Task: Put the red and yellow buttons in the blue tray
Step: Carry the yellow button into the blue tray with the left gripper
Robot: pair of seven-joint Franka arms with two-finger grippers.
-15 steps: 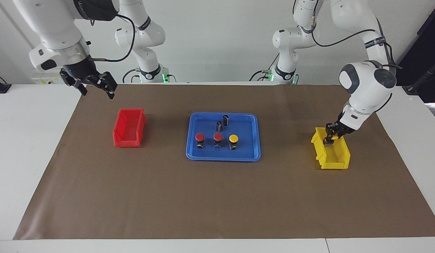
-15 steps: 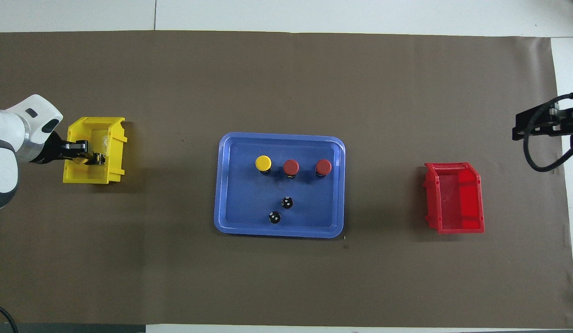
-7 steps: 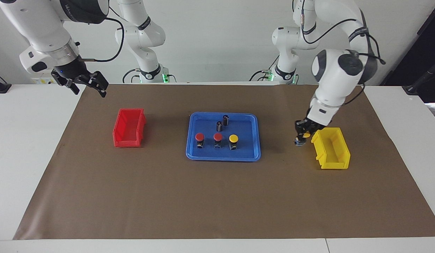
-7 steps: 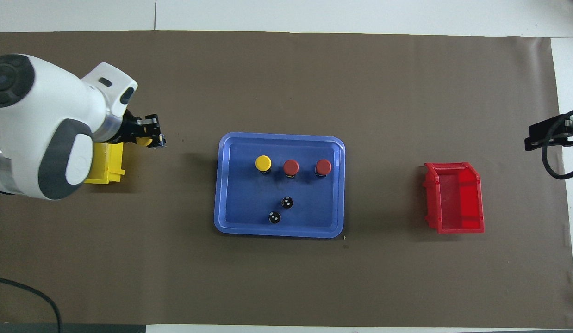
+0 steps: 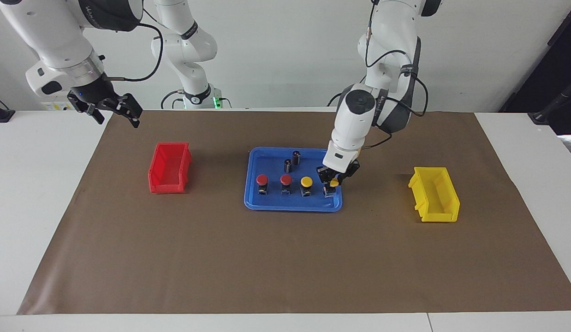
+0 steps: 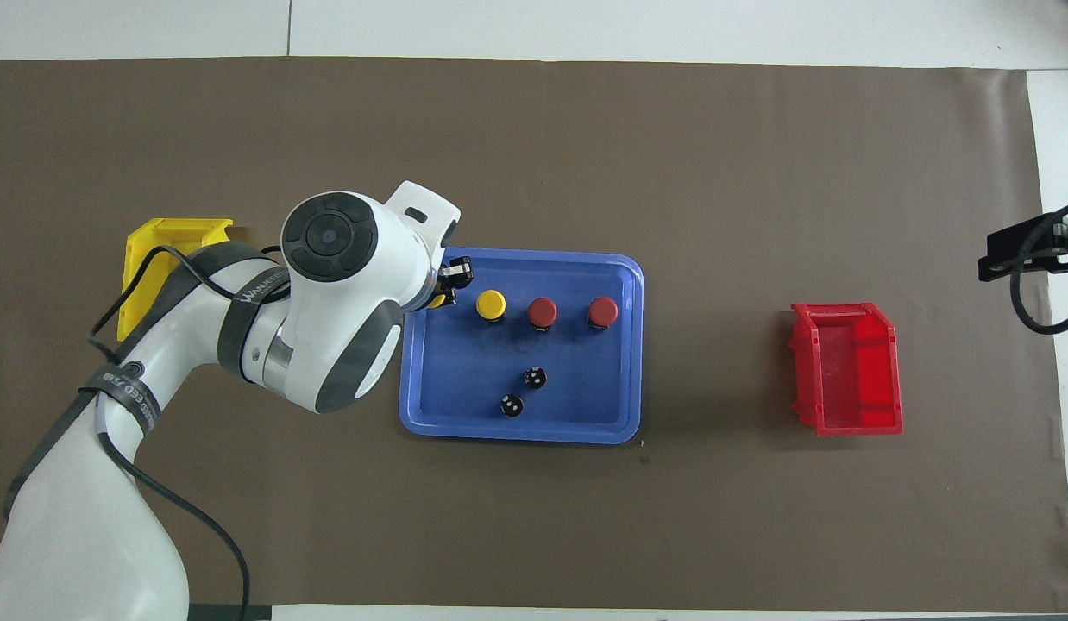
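Note:
The blue tray (image 5: 267,203) (image 6: 625,414) lies mid-table. In it stand two red buttons (image 5: 262,180) (image 5: 286,180) and a yellow button (image 5: 306,181), also in the overhead view (image 6: 603,310) (image 6: 543,310) (image 6: 491,303). My left gripper (image 5: 332,183) (image 6: 445,289) is shut on a second yellow button (image 5: 334,183) (image 6: 436,301), low over the tray's end toward the left arm, beside the first yellow one. My right gripper (image 5: 114,108) (image 6: 1017,250) waits raised over the table's edge at the right arm's end.
Two dark cylinders with silvery tops (image 5: 296,157) (image 5: 288,165) stand in the tray nearer the robots. A red bin (image 5: 169,167) sits toward the right arm's end, a yellow bin (image 5: 434,193) toward the left arm's end.
My left gripper lifted the yellow button out of the yellow bin and carried it across to the blue tray. My right gripper drew back slightly, then held still.

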